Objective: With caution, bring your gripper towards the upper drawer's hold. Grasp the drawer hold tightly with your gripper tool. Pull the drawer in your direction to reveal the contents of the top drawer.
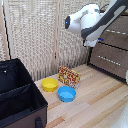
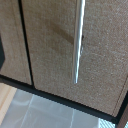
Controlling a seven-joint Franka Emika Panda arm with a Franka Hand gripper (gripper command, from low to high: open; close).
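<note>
A: None of the three steps looks finished. The dresser [image 1: 112, 47] fills the exterior view's right, and the upper drawer [image 1: 119, 25] sits flush, not pulled out at all, as far as I can judge.

B: And the arm?

A: The white arm [image 1: 92, 21] hangs in front of that upper panel, close to it. So I'd call this the approach, with grasping and pulling left to do.

B: Where's the drawer hold relative to the hand?

A: In the wrist view the drawer hold [image 2: 78, 42] runs as a thin pale bar across the brown panel, near the camera but apparently untouched.

B: Fingers spread or closed?

A: I cannot tell; the gripper isn't clearly visible in either view.
</note>
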